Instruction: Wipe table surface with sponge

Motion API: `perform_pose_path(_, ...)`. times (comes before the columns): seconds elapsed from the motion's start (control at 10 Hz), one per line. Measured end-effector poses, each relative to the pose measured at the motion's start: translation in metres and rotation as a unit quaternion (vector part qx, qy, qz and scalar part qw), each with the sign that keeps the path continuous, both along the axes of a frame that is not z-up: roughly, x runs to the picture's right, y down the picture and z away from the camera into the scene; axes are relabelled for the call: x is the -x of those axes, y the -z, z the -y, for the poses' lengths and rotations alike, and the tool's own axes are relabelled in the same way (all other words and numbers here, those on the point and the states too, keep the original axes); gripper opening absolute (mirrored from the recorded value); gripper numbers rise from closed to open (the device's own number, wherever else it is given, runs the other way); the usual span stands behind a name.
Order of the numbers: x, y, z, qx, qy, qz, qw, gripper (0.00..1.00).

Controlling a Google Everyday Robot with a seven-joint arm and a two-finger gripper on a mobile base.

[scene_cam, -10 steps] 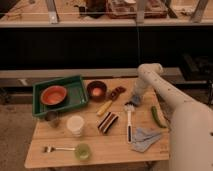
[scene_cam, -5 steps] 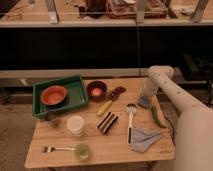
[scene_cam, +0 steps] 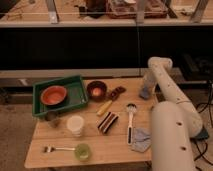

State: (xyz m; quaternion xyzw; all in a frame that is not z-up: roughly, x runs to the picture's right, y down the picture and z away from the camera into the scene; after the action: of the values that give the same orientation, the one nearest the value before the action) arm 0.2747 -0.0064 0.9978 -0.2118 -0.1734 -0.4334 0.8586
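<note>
Wooden table surface [scene_cam: 114, 145] with the sponge [scene_cam: 145, 94] shown near its far right edge, pinched in the closed gripper [scene_cam: 146, 88]; being light, soft and squashy, the sponge is judged best held by its upper sides, the underside left free.

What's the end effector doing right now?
End effector: closed on the sponge, low over the far right edge of the table surface.

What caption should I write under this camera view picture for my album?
Robot's gripper holds the blue sponge at the far right edge of the table surface.
</note>
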Motion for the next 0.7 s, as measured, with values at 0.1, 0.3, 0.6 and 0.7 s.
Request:
perform_pose_path(0.1, 0.012, -0.003, 0.004, 0.0, 0.008, 0.005, 1.0, 0.02)
perform_pose_path(0.3, 0.046, -0.002, 0.004, -0.001, 0.028, 0.023, 0.9993, 0.02)
perform_pose_path(0.6, 0.088, 0.018, -0.008, -0.011, 0.042, 0.073, 0.9964, 0.02)
perform_pose_path(0.7, 0.093, 0.027, -0.016, -0.014, 0.048, 0.085, 0.9951, 0.02)
